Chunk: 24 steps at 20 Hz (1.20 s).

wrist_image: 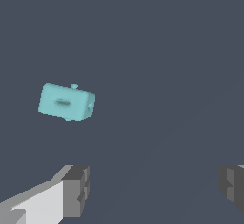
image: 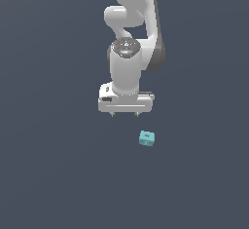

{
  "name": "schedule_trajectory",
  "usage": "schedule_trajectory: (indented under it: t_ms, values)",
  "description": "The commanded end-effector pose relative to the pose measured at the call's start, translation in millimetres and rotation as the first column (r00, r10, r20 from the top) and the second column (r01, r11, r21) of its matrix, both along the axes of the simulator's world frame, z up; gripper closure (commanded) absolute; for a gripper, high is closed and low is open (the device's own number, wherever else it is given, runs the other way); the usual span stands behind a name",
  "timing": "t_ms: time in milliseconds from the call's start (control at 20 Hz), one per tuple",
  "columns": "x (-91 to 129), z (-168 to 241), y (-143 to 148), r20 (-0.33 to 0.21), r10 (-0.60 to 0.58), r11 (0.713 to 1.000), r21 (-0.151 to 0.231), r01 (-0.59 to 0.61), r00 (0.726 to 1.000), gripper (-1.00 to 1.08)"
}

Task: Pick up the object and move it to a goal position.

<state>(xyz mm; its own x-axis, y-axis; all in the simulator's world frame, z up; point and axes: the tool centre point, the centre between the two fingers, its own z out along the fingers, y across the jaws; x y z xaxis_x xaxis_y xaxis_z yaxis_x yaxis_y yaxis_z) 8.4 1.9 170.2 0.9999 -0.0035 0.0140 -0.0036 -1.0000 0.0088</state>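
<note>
One small teal block [image: 147, 138] is all I have to work with, the object I'm meant to carry to a goal. It lies on the plain dark ground, untouched, with a darker slot on one face and a tiny nub on its top edge, as the wrist view [wrist_image: 66, 102] shows. It sits skewed, not square to my fingers.

From the block, my gripper [image: 124, 114] hangs at about eleven o'clock in the exterior view, near but clearly apart from it. Its fingers point downward and stand wide apart, holding nothing; in the wrist view I see one grey pad [wrist_image: 76, 191] and the other far across the frame, with only bare ground between them. The block lies outside that gap, off beyond the nearer pad.

I judge this spread makes sense: the block is far narrower than the opening, so the approach has slack. I'd say the grasp hasn't begun; I need to shift over the block, probably turn to match its skew, then descend.

No goal marker shows in either view.
</note>
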Motion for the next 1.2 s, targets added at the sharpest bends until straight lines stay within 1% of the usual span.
schedule_trajectory:
  t_ms: [0,150,350,450,800,1150]
  values:
    - [0.0,0.0,0.0,0.000,0.000,1.000,0.000,0.000,1.000,-0.92]
    - [-2.3,-3.0,-1.3,-0.010,0.002,1.000,-0.005,-0.002,1.000,-0.92]
    - [-10.2,-13.2,-6.0,-0.045,0.008,1.000,-0.024,-0.009,0.999,-0.92]
    - [-12.0,-15.6,-7.1,-0.054,0.010,1.000,-0.028,-0.012,0.998,-0.92]
    - [-11.1,-15.6,-6.2,-0.052,0.019,0.999,-0.027,-0.021,0.998,-0.92]
    - [-7.0,-19.3,-0.3,-0.054,0.098,0.995,-0.026,-0.100,0.994,-0.92]
